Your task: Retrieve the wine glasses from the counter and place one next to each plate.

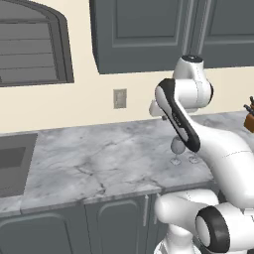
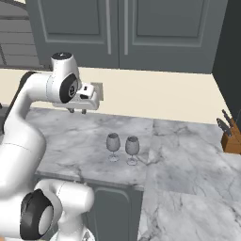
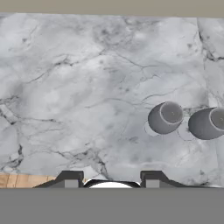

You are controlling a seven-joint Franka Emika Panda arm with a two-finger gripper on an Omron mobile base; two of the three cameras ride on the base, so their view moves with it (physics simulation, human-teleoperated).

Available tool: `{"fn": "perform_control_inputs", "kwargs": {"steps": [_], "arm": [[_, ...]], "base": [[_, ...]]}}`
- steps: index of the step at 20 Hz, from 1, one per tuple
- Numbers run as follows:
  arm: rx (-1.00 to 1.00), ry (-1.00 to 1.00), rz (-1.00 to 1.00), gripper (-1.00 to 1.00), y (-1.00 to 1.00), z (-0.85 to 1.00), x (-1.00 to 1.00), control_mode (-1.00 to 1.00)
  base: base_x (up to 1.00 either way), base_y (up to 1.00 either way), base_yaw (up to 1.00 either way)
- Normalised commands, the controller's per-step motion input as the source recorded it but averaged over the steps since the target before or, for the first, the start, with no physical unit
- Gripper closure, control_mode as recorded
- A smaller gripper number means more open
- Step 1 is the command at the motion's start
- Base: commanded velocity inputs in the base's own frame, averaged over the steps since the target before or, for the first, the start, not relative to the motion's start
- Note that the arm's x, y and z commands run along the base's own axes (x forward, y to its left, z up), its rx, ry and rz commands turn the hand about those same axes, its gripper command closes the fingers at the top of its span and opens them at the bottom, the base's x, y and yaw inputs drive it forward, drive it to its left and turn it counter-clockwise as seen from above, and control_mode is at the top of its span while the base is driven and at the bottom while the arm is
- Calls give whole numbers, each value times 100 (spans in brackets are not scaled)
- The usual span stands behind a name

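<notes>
Right base view shows you the two wine glasses [image 2: 123, 148] standing upright just beside each other on the counter [image 2: 179, 164], near its front edge, with the gripper [image 2: 77, 111] hanging well above and off to their left, fingers parted around nothing. They look light, thin-walled and easy to tip, so take one at the bowl or upper stem. Both bowls seem empty, though the smoky glass leaves some doubt.

My marble counter [image 2: 84, 141] has the two wine glasses [image 2: 123, 147] standing upright side by side near its front edge, plus a knife block [image 2: 231, 139] off right.
</notes>
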Motion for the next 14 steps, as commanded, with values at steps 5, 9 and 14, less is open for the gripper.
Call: {"fn": "perform_control_inputs", "kwargs": {"steps": [5,9,14], "arm": [[6,0,-15,-100,-4,-2,-65,-100],[20,-3,-40,-100,-24,0,-75,-100],[25,-2,-50,-100,-12,0,-54,-100]], "base": [[0,0,0],[0,0,0],[0,0,0]]}}
